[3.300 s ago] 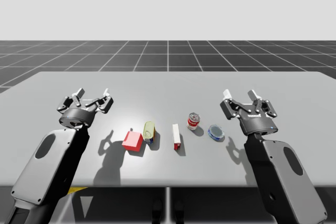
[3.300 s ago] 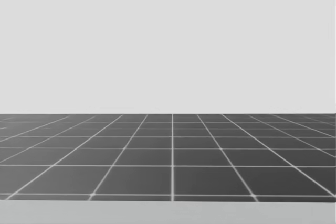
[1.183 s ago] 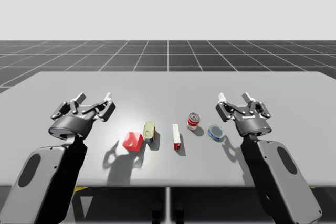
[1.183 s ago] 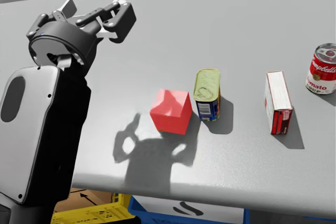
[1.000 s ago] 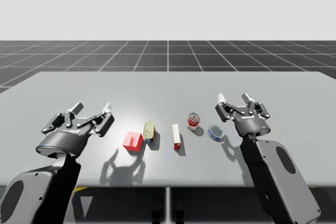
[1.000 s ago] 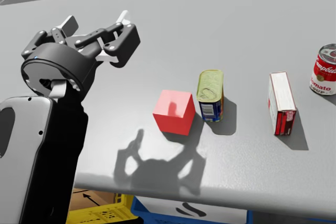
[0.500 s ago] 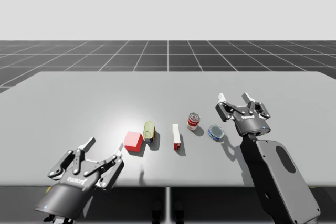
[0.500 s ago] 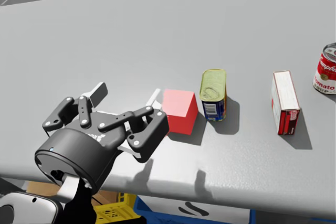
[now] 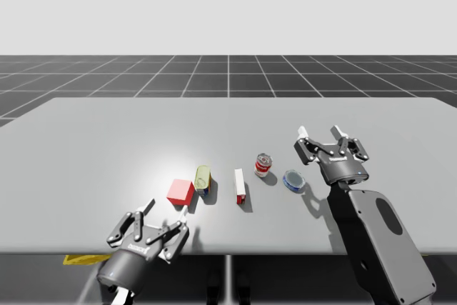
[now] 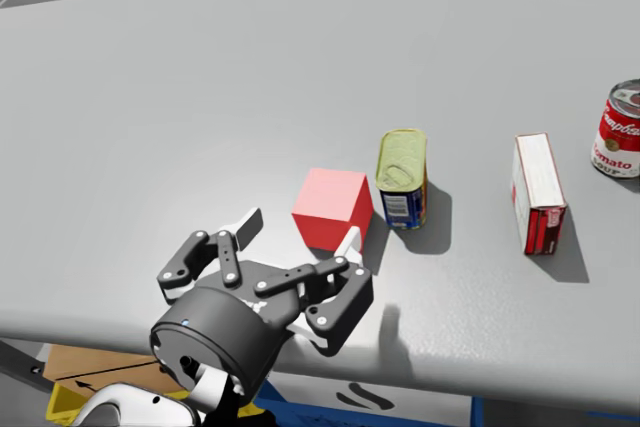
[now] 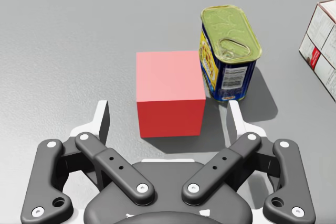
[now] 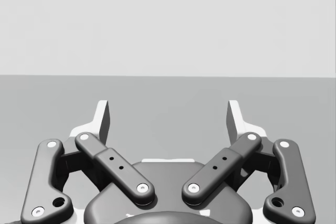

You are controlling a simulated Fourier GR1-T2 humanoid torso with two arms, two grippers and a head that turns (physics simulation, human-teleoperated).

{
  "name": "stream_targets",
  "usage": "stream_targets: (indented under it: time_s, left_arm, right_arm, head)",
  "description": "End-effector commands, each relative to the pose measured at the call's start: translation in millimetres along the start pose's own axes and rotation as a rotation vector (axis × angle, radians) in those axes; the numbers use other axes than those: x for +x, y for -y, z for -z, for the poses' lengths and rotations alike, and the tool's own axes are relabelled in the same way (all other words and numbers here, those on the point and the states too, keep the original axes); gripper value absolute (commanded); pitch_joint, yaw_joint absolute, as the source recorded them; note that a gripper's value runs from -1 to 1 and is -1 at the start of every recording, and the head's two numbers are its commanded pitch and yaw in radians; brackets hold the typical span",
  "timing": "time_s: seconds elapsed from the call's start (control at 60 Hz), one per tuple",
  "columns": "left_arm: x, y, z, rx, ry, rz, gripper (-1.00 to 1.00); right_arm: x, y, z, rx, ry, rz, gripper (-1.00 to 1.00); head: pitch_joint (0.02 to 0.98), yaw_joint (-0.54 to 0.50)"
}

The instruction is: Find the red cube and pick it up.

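Hovering at the near edge of the grey table (image 9: 107, 141), my left gripper (image 9: 167, 213) had its two fingers spread wide apart and gripped nothing. The red cube (image 11: 169, 93) sat flat on the table just ahead of that gripper, lined up with the gap between the fingers and touching neither one.

Just beside the cube, on its right, stood an oblong tin (image 11: 230, 51) with blue sides and a yellow-green top. Its pull-tab lid was sealed, so its contents could not be seen, and I could not tell whether the tin touched the cube.

Further right, apart from the tin, a narrow white and red box (image 10: 537, 192) rested on one long edge, closed. Beyond it stood a red and white round can (image 9: 263, 165), upright, its lid shut. Near that can lay a low, flat round blue tin (image 9: 293, 180), also closed.

My right gripper (image 9: 319, 135) hung above the table just behind the flat tin, on its right. Its fingers were likewise parted, with nothing between them.
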Motion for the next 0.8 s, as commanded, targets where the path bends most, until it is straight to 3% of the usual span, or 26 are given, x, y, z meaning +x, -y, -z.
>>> stream_targets:
  time_s: [0.017, 0.7, 0.717, 0.733, 0.75, 0.783, 0.8]
  left_arm:
    - [-8, 5.4, 16, 0.002, -0.014, 0.008, -1.0]
    - [-29, 0.7, 82, 0.077, -0.106, 0.003, -1.0]
    - [-30, 0.9, 82, 0.076, -0.109, 0.004, -0.94]
    - [-31, 1.3, 82, 0.081, -0.109, 0.009, -0.71]
    - [-32, 1.7, 82, 0.086, -0.11, 0.015, -0.3]
    - [-33, 2.3, 81, 0.076, -0.118, 0.011, 0.85]
    - [-34, 2.7, 81, 0.072, -0.121, 0.012, 0.92]
  right_arm:
    - [1, 0.8, 0, 0.0, 0.004, -0.001, -1.0]
    - [3, 2.8, 0, -0.01, 0.012, 0.005, -1.0]
    - [3, 3.0, 0, -0.01, 0.013, 0.005, -1.0]
    - [3, 3.0, 0, -0.01, 0.013, 0.005, -1.0]
    - [3, 3.1, 0, -0.01, 0.013, 0.005, -1.0]
    - [3, 3.2, 0, -0.011, 0.013, 0.007, -1.0]
    - [3, 3.3, 0, -0.011, 0.013, 0.007, -1.0]
  head:
    - [0.881, 0.29]
    - [0.874, 0.27]
    - [0.873, 0.27]
    - [0.872, 0.27]
    - [0.869, 0.26]
    - [0.864, 0.27]
    - [0.86, 0.27]
